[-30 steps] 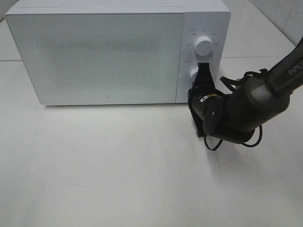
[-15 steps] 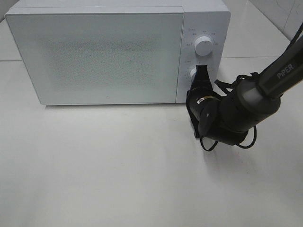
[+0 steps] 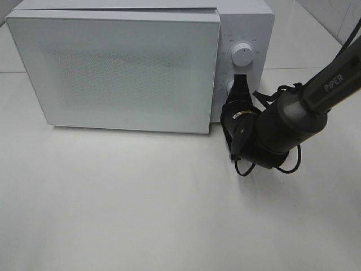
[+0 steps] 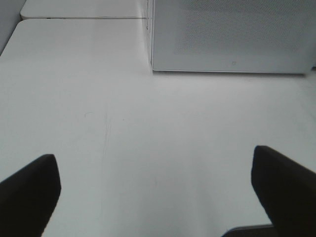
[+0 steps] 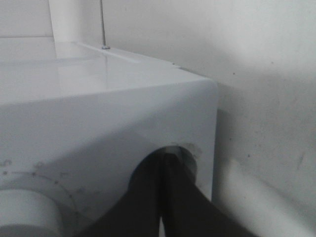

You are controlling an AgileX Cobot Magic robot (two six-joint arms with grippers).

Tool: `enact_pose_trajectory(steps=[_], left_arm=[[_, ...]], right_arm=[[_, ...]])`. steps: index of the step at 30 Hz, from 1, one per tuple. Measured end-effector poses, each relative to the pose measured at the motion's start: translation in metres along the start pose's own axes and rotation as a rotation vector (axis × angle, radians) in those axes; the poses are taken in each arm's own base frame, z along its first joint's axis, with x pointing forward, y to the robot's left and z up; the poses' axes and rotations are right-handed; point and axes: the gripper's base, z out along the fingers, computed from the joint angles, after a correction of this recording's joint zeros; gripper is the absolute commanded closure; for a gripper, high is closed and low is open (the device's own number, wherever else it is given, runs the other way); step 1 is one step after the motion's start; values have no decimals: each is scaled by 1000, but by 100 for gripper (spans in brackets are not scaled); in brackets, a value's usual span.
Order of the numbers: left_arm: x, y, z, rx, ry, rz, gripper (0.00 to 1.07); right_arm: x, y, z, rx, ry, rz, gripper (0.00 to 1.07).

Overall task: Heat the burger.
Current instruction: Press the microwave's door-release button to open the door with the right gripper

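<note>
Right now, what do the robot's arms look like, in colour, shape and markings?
The right arm is black with a bulbous wrist, a grey link lettered PiPER in white, and a looping black cable. The left gripper shows two dark blunt jaws.

- The burger cannot be seen in any view.
- The microwave (image 3: 141, 62), white and box-shaped, fills the upper left and centre of the exterior high frame and stands upright on the table (image 3: 141, 203).
- Its door (image 3: 113, 73), pale grey with a speckled window, stands slightly ajar: the right edge juts out from the body, and the inside is hidden.
- On the control strip at the right, the upper knob (image 3: 243, 55) is bare, and the right tool (image 3: 239, 79), fingers together, touches the lower knob (image 3: 230, 86).
</note>
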Motion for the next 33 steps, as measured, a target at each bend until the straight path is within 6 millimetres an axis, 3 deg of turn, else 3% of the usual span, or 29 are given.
enact_pose_trajectory(steps=[24, 33], left_arm=[[0, 0, 0, 0, 0, 0, 7], [0, 0, 0, 0, 0, 0, 7]], right_arm=[[3, 1, 3, 42, 1, -14, 107], [0, 3, -5, 35, 11, -36, 107]])
